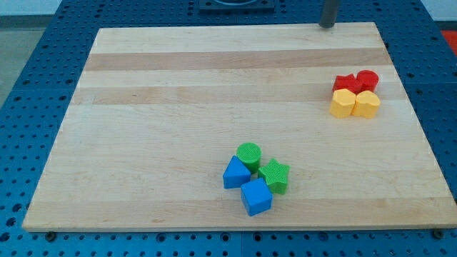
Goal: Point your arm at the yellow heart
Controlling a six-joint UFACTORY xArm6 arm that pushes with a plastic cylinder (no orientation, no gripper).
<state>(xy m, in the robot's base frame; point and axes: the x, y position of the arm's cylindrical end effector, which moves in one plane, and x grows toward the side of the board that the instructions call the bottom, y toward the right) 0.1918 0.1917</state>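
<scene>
Camera view: yellow heart (343, 103) lies well below tool tip (328, 26).

I am seen through one camera only, set high at the near edge of the wooden board (214, 86) and tilted down across it toward the far edge. It stands back enough to take in almost the whole board and the blue pegboard table (28, 78) around it; my tip (328, 26) enters at the view's top
</scene>
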